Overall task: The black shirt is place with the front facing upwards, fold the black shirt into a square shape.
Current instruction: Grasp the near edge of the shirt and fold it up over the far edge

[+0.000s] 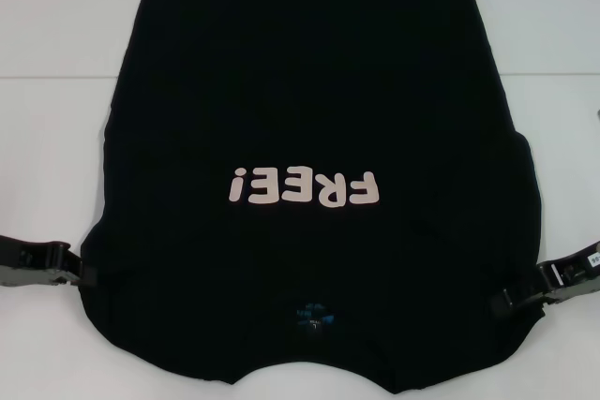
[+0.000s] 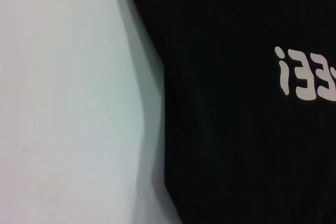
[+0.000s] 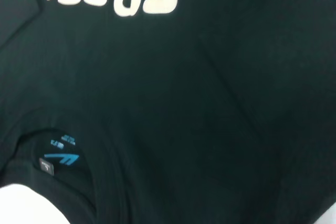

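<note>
The black shirt (image 1: 309, 119) lies flat on the white table, front up, with its cream "FREE!" lettering (image 1: 303, 188) upside down to me. Its neck with the small blue mark (image 1: 314, 314) is at the near edge. My left gripper (image 1: 84, 274) sits at the shirt's near left edge, and my right gripper (image 1: 503, 303) at its near right edge, both low against the cloth. The left wrist view shows the shirt (image 2: 247, 129), its side edge and bare table. The right wrist view shows the shirt (image 3: 210, 103), the lettering and the blue neck label (image 3: 62, 156).
The white table (image 1: 56, 119) shows bare on both sides of the shirt and beyond its far hem. A faint seam line crosses the table behind the shirt. No other objects show.
</note>
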`<state>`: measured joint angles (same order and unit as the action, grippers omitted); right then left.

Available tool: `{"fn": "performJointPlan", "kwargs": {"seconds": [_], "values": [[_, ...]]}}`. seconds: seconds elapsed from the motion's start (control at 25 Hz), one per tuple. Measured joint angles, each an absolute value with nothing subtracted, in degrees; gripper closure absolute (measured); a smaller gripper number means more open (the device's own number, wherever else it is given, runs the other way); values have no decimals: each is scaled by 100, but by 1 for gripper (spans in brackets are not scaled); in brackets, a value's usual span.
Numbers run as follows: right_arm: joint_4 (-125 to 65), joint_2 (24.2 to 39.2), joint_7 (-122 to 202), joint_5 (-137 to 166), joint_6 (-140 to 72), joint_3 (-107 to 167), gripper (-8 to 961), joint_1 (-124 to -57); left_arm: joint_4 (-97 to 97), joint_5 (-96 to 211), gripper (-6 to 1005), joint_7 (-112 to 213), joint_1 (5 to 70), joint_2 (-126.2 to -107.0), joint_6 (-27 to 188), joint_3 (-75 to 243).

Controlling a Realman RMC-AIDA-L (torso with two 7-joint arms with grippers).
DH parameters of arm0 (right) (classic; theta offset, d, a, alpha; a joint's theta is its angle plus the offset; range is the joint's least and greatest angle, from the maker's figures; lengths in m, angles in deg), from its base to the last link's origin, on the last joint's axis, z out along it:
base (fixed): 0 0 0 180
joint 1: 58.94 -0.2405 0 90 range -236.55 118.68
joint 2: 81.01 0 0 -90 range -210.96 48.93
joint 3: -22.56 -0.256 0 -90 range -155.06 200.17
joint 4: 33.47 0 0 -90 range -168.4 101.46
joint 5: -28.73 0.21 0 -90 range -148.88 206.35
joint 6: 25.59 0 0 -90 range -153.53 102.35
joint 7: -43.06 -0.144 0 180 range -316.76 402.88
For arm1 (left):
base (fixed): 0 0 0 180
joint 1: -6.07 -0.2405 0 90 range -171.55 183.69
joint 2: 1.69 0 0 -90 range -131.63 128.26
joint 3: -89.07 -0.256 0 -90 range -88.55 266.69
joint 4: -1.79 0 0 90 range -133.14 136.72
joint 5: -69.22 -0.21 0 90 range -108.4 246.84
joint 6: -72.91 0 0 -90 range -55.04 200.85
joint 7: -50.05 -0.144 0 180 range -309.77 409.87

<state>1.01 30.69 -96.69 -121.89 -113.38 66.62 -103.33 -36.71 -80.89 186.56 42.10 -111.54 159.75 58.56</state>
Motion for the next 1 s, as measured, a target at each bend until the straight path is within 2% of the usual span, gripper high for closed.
{"fn": "performJointPlan", "kwargs": {"seconds": [0.12, 0.32, 0.76, 0.88, 1.0], "values": [[79, 3094, -9673, -12195, -11299, 6811, 258, -10367, -3671, -8089, 985, 18652, 4210, -11154, 15986, 5857], [73, 3100, -9706, -12199, -11285, 6825, 495, -10378, -3662, -8089, 985, 18648, 4205, -11157, 15987, 5858], [94, 3093, -9670, -12198, -11341, 6847, 890, -10376, -3653, -8021, 986, 18683, 4209, -11155, 16032, 5861], [121, 3053, -9603, -12197, -11479, 6846, 890, -10376, -3592, -8023, 986, 18639, 4238, -11117, 16221, 5848], [139, 2965, -9376, -12198, -11793, 6834, 890, -10376, -3374, -8057, 986, 18517, 4321, -10993, 16600, 5834]]}}
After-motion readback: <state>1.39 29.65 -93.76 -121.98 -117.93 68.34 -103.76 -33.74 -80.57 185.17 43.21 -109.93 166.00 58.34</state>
